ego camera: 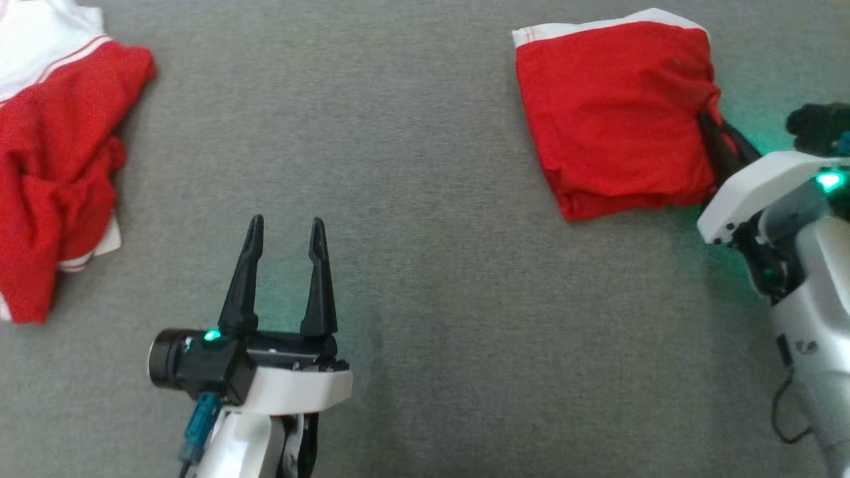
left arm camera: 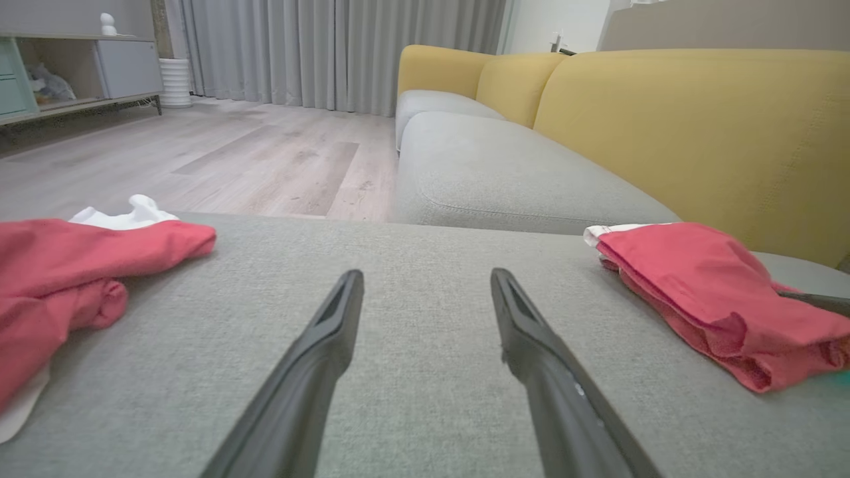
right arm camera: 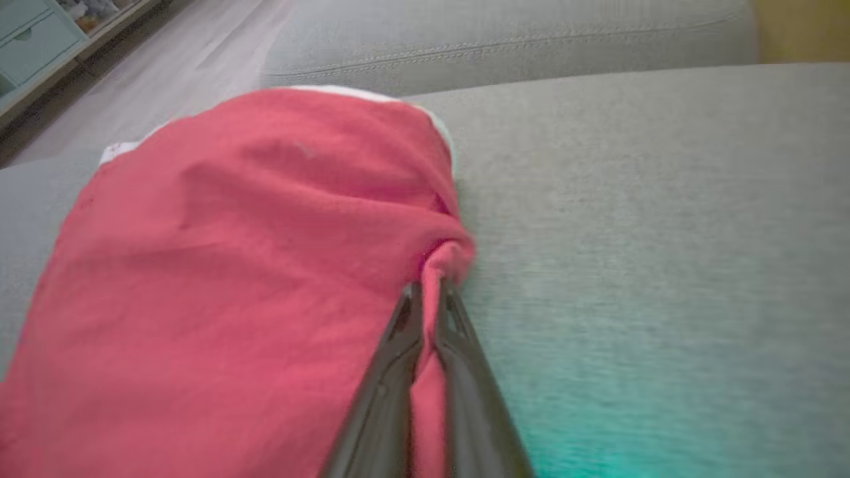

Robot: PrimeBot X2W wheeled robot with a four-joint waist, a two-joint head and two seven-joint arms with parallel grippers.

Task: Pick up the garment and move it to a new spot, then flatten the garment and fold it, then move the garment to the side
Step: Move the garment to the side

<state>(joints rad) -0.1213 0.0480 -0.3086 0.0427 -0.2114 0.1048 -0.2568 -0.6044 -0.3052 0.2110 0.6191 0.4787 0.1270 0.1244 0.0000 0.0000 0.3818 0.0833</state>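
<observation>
Folded garment (ego camera: 611, 119): red, with a white hem strip along its far edge. It lies as a rough square packet on the grey upholstered surface (ego camera: 425, 166), at the far right in the head view. Its right-hand edge is drawn into a tight pucker.

Right gripper (right arm camera: 427, 292): jaws pressed together on that pucker. In the right wrist view a ridge of red cloth runs down between the two dark fingers. The body of the packet rests on the surface.

Left gripper (ego camera: 286, 224): fingers spread wide with nothing between them. It sits over bare grey fabric near the front edge, well apart from both pieces of cloth.

Second garment (ego camera: 53, 186): red with white trim, crumpled, at the far left of the surface. Neither arm touches it.

Surroundings, from the left wrist view: a grey sofa seat (left arm camera: 498, 172) with yellow back cushions (left arm camera: 697, 126) lies beyond the surface. Further off are a pale wood floor (left arm camera: 232, 153), grey curtains (left arm camera: 332, 53) and a low cabinet (left arm camera: 66, 66).
</observation>
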